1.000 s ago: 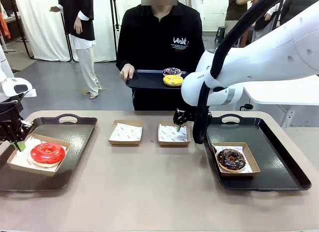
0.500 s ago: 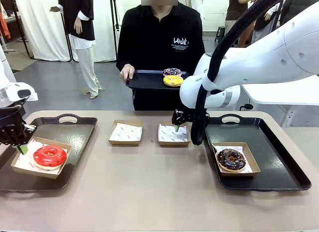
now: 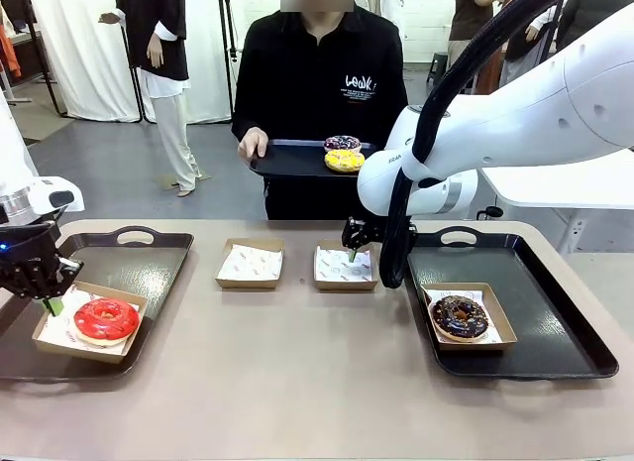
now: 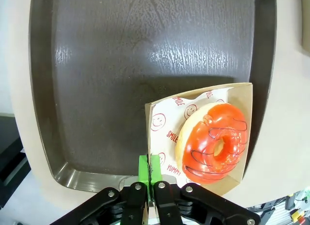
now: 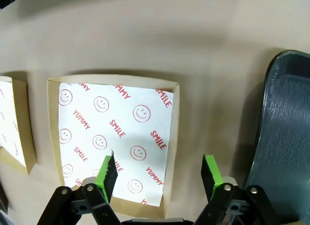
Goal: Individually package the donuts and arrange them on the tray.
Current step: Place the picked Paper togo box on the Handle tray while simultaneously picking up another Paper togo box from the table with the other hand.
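- The left gripper stands at the 9 o'clock end of the left tray, its green pads pressed together on the wall of a cardboard box.
- In the left wrist view the left gripper bites the paper-lined cardboard box at its near corner, and the box is held tilted just above the dark left tray.
- The red donut lies inside that box at about 2 o'clock from the clamped pads, just beside them but not touching.
- From the front, the red donut sits at about 4 o'clock from the fingertips.
- The right gripper hangs over an empty box at table centre with its fingers spread wide.
- In the right wrist view, the right gripper has one finger over the printed paper of the empty box and the other past the box's 3 o'clock wall, over bare table. Whether either finger touches cannot be told.
- A second empty box lies at 9 o'clock from the first.
- The chocolate donut rests in a boxed liner on the right tray, at 4 o'clock from the right fingers and well apart.
- Across the table a person's hand holds a black serving tray carrying the yellow donut and, at its 12 o'clock, the sprinkled donut.
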`<state>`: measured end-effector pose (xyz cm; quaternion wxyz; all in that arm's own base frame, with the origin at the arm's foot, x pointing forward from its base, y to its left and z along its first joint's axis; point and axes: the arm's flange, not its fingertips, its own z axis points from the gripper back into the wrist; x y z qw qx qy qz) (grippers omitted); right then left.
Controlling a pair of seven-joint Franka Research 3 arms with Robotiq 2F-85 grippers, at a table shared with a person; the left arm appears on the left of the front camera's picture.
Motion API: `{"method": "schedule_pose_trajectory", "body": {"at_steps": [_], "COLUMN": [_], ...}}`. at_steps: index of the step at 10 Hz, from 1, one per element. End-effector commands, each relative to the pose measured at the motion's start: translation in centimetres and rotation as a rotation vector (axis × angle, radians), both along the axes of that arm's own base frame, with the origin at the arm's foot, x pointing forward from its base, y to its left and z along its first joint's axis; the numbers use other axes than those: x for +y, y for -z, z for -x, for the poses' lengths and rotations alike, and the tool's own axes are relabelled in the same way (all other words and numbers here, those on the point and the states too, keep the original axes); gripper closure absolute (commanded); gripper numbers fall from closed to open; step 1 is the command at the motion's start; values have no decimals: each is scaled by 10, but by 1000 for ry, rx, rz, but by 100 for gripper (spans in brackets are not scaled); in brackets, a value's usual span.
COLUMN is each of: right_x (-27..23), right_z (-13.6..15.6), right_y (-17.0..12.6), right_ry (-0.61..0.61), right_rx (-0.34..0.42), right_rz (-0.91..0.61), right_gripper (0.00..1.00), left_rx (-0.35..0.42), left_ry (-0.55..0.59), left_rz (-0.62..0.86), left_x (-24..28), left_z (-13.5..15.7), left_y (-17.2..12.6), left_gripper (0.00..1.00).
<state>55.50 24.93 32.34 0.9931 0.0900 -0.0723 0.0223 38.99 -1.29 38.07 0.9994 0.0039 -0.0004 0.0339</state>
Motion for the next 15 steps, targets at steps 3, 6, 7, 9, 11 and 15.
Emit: {"method": "schedule_pose_trajectory", "body": {"at_steps": [3, 6, 7, 9, 11, 15], "right_x": [3, 3, 2, 2, 2, 4], "right_z": [-1, -2, -2, -2, -1, 0], "right_y": [6, 6, 7, 7, 6, 4], "right_ry": [31, 32, 33, 25, 12, 27], "right_rx": [-8, -3, -1, 3, 4, 4], "right_rz": [18, 17, 15, 9, 10, 31], "right_gripper": [10, 10, 10, 10, 69, 100], "left_rx": [4, 17, 19, 22, 19, 23], "left_ry": [36, 53, 52, 54, 60, 62], "left_rz": [-12, -18, -19, -18, -17, -9], "left_x": [-11, -16, -15, -16, -14, -12], "left_z": [7, 5, 5, 5, 5, 6], "left_y": [9, 14, 15, 16, 16, 15], "left_gripper": [99, 99, 99, 99, 42, 0]}}
